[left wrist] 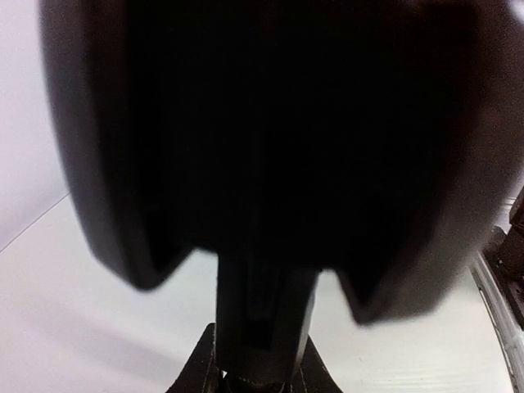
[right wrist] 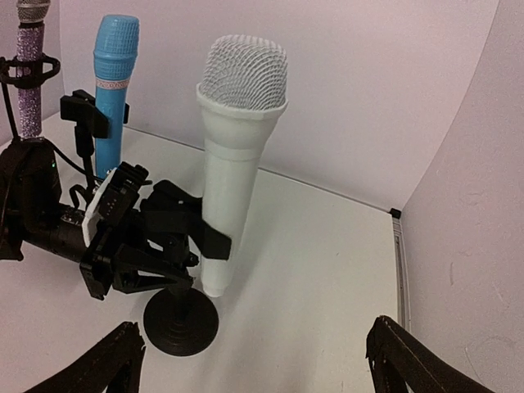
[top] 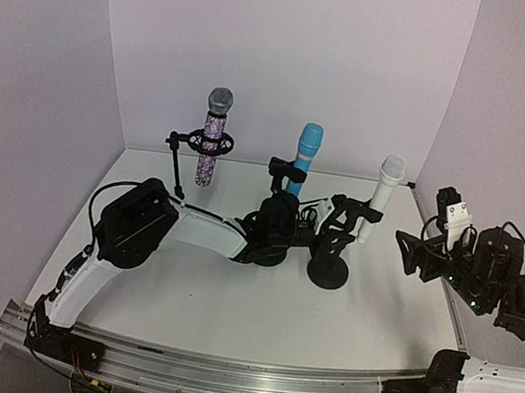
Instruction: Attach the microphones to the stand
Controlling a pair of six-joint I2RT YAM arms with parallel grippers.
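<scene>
Shows white mesh-headed stick microphone (right wrist: 241, 164) upright in black spring clip (right wrist: 184, 225) of round-based black stand (right wrist: 180, 321), left gripper (top: 343, 214) at that clip, presumably steadying it, grip unreadable, right gripper (right wrist: 255, 368) spread wide, empty.

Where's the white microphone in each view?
Top external: white microphone right of centre, upright.
Left wrist: not in it.
Right wrist: centre, close up.
Shared landmark: blue microphone, to its left in both.
</scene>
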